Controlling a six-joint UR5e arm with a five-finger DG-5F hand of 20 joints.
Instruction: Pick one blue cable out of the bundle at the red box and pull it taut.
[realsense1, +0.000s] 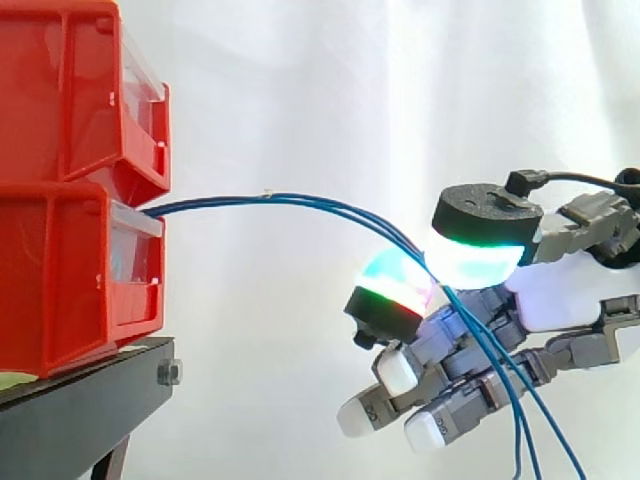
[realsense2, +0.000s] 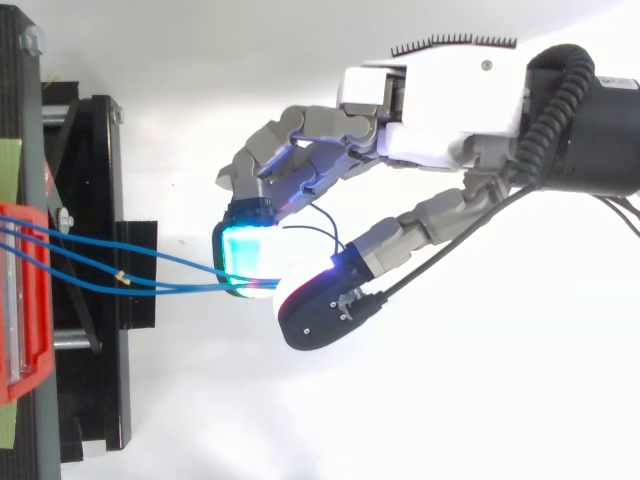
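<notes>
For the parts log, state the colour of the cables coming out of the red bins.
Blue; the cables show it best in the side view.

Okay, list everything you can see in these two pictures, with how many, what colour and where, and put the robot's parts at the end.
red bins: two, red, stacked on the stand at the left of the side view
blue cables: about three, blue, running from the lower bin to the hand, then hanging down
black stand: one, black, under the bins
bolt: one, grey, on the stand's front corner
green strip: one, pale green, on the stand under the bins
white curtain: one, white, behind everything
hand: one, grey and white, at the right, pinching the cables
fingertips: glowing cyan, green and red where they pinch, the others white
</notes>
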